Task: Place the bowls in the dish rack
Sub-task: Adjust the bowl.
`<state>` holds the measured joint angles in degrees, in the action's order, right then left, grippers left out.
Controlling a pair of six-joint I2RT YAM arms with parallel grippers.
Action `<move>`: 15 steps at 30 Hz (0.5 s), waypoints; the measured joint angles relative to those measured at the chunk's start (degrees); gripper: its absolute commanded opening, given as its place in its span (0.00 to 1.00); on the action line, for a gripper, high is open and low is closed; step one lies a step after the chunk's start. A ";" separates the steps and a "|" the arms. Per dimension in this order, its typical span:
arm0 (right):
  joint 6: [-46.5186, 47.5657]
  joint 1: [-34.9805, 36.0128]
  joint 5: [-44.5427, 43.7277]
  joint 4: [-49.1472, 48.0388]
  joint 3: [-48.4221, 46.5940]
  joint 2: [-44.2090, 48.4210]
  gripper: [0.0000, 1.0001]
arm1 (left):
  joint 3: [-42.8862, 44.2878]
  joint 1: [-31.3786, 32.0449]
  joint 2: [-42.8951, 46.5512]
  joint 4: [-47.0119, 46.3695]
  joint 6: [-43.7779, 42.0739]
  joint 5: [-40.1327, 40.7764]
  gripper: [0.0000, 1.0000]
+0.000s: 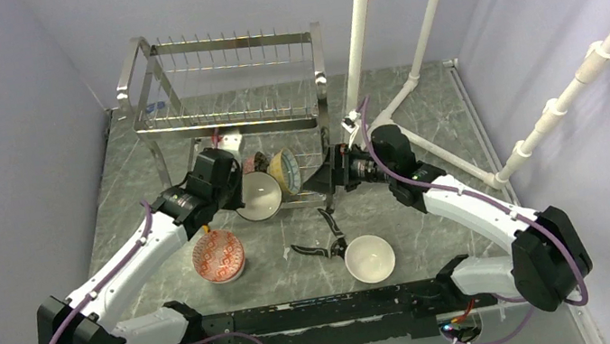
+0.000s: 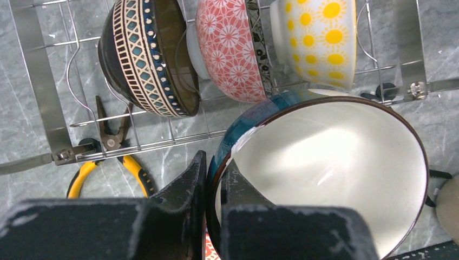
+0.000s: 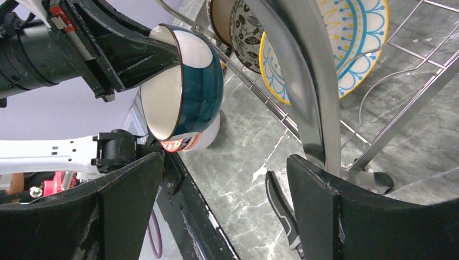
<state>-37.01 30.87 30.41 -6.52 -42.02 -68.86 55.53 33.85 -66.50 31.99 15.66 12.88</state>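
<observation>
A: One bowl is in your grip. The left gripper has its jaws pressed together on the rim of the teal bowl, one finger inside the white lining, one outside.

B: It hangs on edge, clear of the desk, mouth turned away from the dish rack, just on the near side of the lower tier. The slots lie straight beyond it, so your left arm is the one placed for this.

A: Mind what fills that tier: a dark banded bowl, a pink floral bowl and a yellow sun-spotted bowl stand on edge side by side. I'd judge you need a gap beside them; I can't tell which is free.

B: Your right gripper has its jaws spread, holding nothing, a steel tube of the rack showing in the gap ahead. Out on the desk, a red-patterned bowl and a plain white bowl wait; the white one is nearer your right arm.
</observation>
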 measured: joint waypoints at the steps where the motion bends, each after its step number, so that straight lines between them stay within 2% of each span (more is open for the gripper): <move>1: -0.11 0.07 -0.02 -0.22 0.00 -0.22 0.87 | 0.00 0.00 0.13 0.22 0.33 -0.17 0.03; 11: -0.83 0.46 -0.09 -0.44 0.00 -1.68 0.83 | -0.20 0.00 0.68 2.49 3.43 3.41 0.03; 15: -1.05 0.48 -0.26 -0.44 0.00 -1.86 0.82 | -5.70 0.00 4.00 -3.34 1.53 7.26 0.03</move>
<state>-38.06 31.35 30.15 -6.96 -42.02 -70.72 49.82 33.85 -62.50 28.64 17.19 20.14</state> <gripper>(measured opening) 0.824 0.101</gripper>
